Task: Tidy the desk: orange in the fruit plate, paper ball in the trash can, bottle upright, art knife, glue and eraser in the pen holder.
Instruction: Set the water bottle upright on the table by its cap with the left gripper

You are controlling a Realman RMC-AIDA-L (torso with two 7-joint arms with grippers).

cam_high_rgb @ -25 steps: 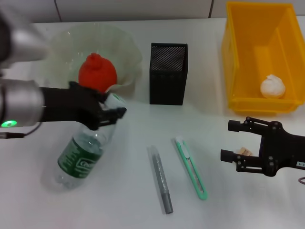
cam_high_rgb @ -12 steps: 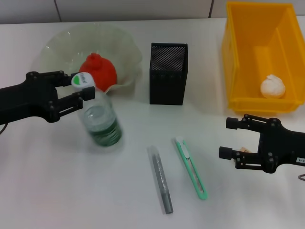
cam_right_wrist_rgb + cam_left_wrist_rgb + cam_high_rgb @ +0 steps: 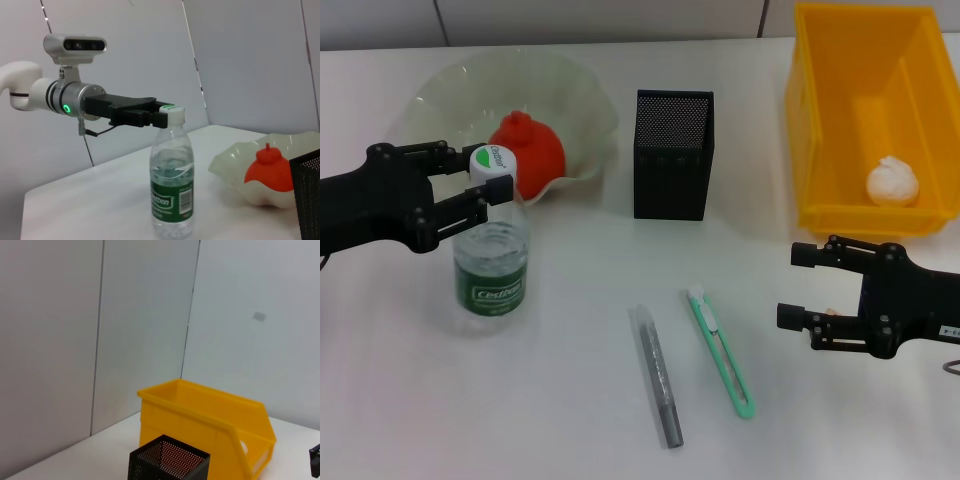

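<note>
A: On the tabletop [image 3: 570, 400], head view: the bottle [image 3: 492, 262] stands upright, label readable. The left gripper [image 3: 480, 182] has its jaws pinching the bottle at the cap and neck. Behind it sits the fruit plate [image 3: 582, 110] with the orange [image 3: 528, 150] inside.

B: And centre to right?

A: The pen holder [image 3: 673, 155] stands in the middle. In front of it the glue [image 3: 658, 375] and the art knife [image 3: 721, 352] lie side by side, apart. The trash can [image 3: 865, 120] at the far right holds the paper ball [image 3: 892, 181]. The right gripper [image 3: 804, 285] hovers low in front of the can, jaws spread; a sliver of the eraser [image 3: 832, 313] shows between them, but they do not touch it.

B: Left wrist view?

A: The pen holder [image 3: 169, 462] rim and the trash can [image 3: 210, 425] behind it, against a wall, and a bit of the right gripper at the right edge.

B: Right wrist view?

A: The bottle [image 3: 172, 185] stands vertical on the tabletop [image 3: 100, 200], with the left gripper [image 3: 167, 116] clamped at its cap. The fruit plate [image 3: 235, 165] with the orange [image 3: 269, 170] is beyond, and an edge of the pen holder [image 3: 306, 195] beside it.
</note>
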